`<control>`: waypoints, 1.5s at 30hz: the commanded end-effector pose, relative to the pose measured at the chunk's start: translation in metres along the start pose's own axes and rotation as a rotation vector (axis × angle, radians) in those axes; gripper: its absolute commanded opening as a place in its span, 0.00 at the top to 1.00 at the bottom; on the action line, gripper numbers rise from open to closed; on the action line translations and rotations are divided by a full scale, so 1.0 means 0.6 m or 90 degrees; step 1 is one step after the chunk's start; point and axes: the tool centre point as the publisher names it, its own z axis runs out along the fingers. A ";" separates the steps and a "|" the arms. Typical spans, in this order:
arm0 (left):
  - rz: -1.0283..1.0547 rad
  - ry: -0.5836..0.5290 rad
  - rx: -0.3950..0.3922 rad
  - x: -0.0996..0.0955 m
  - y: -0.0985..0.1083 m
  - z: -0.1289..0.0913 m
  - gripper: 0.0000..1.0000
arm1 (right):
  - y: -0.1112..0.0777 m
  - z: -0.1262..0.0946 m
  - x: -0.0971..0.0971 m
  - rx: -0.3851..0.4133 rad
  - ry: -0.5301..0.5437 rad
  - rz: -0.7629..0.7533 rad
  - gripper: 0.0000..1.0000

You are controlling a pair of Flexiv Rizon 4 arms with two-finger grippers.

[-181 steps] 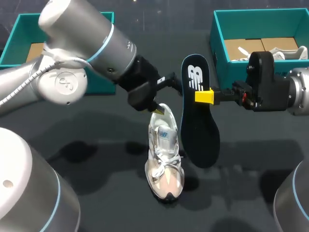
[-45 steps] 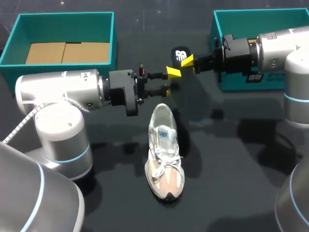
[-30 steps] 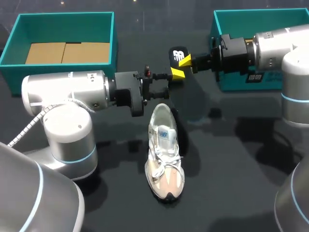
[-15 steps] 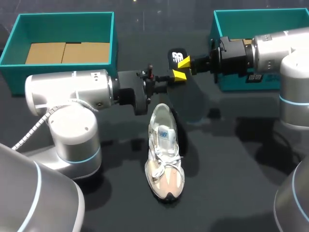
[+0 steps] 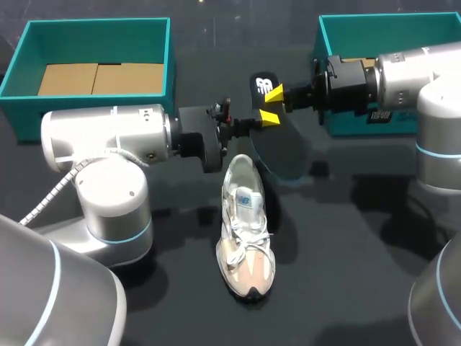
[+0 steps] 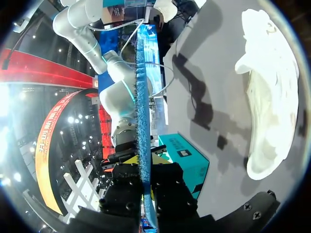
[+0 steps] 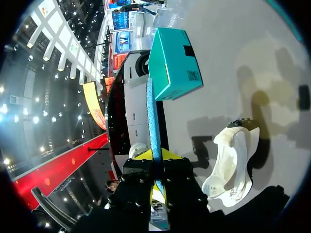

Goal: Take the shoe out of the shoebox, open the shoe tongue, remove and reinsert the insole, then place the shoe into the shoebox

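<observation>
Head view with both wrist views. We see the dark insole (image 5: 281,144) held in the air over the black table (image 5: 360,274), between the two teal boxes and just beyond the heel of the shoe; we cannot tell whether its lower edge touches the heel collar. The right gripper (image 5: 275,94), coming in from the right teal box (image 5: 324,43), pinches the insole near its printed heel end. The left gripper (image 5: 266,117) meets the insole from the opposite side, just below the right one.

In the left wrist view the insole (image 6: 143,121) appears edge-on as a thin blue line, with one black finger (image 6: 121,191) pressed against each face, so we read these jaws as clamped on it. The right wrist view shows the same edge (image 7: 151,111) running out between that gripper's yellow tips (image 7: 146,156), jaws closed onto it, with the left teal box (image 7: 172,63) ahead.

The white and cream sneaker (image 5: 245,231) stands upright on its sole at the table's middle, laces tied, toe toward the near edge. The left teal box holds cardboard panels (image 5: 101,78).
</observation>
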 end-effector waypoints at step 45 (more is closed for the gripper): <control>-0.516 0.087 0.023 -0.041 -0.060 -0.188 1.00 | -0.061 -0.074 -0.005 0.000 0.033 -0.097 0.00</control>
